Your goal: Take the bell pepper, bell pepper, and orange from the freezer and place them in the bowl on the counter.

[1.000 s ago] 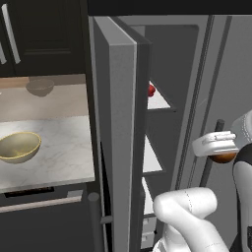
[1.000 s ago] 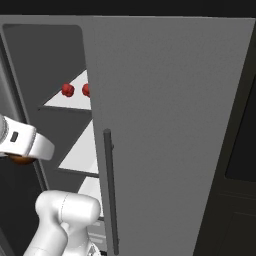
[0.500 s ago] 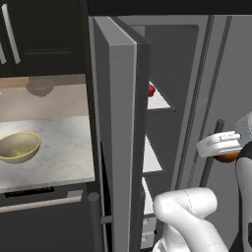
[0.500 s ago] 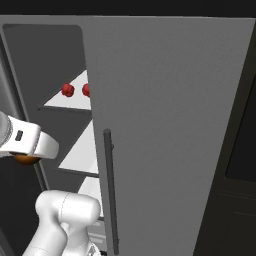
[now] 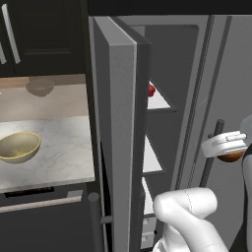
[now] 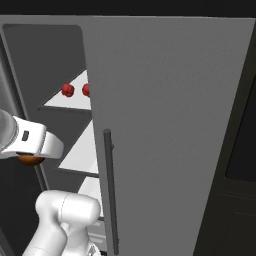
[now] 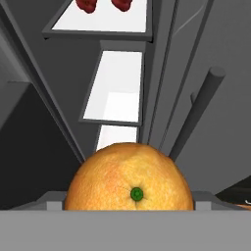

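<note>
1. Left base view: the pincer (image 5: 229, 149) is clamped on the orange (image 5: 230, 156), which sits beneath the hand. The bowl (image 5: 18, 146) lies far to its left on the counter (image 5: 59, 157), beyond the freezer (image 5: 162, 113) door (image 5: 118, 138); a direct swing, I judge, risks striking that door.
2. Right base view: two bell peppers (image 6: 67, 90) rest on the shelf above and beyond the pincer.
3. Hand view: the orange fills the space between the jaws; being round, it may slip out.
</note>
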